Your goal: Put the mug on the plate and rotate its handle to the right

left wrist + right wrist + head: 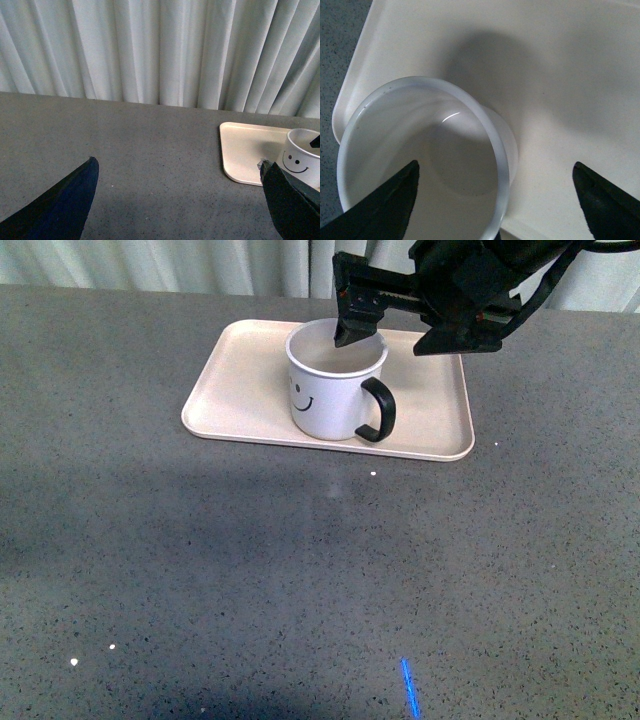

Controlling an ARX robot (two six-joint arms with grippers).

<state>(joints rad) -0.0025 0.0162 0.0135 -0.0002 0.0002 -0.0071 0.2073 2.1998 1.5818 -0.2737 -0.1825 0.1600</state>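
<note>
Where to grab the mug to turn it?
Best bet: the rim wall on the far side, from above, one jaw inside and one outside. The mug stands upright, mouth open, handle toward front-right. The right gripper hangs there.

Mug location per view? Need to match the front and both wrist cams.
Front: mug upper centre, standing on the tray, handle on its right side.
Left wrist: mug at the right edge, smiley face showing.
Right wrist: mug lower left, seen from above, rim and inside only.
Shared landmark: the pale tray under the mug, in all three views.
</note>
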